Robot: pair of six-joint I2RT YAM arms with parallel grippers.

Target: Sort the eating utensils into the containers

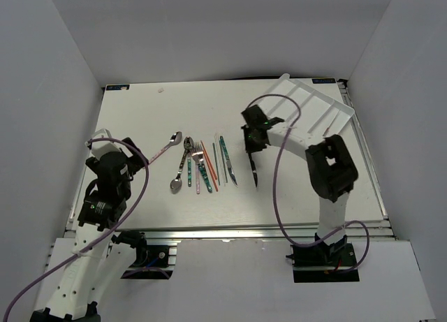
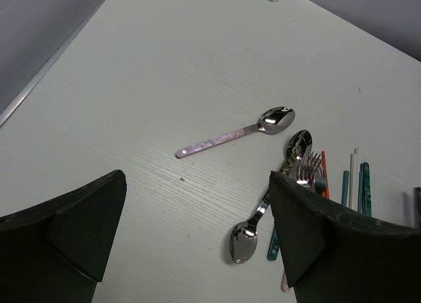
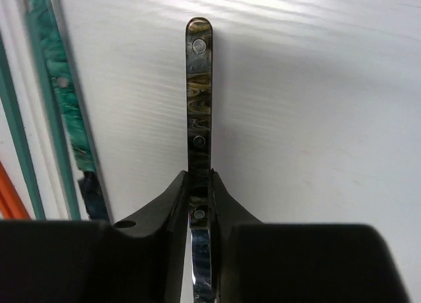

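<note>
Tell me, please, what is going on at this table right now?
The right gripper is shut on the handle of a dark-handled knife. The left gripper hangs open and empty over the table near a pink-handled spoon. The other utensils lie clustered mid-table, and one shows in the white tray at the far right.

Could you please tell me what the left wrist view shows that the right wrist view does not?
Only the left wrist view shows a pink-handled spoon lying apart, a second spoon, forks and the open left jaws. Only the right wrist view shows the right jaws shut on a dark marbled handle. Both show the white table, a teal handle and an orange chopstick.
</note>
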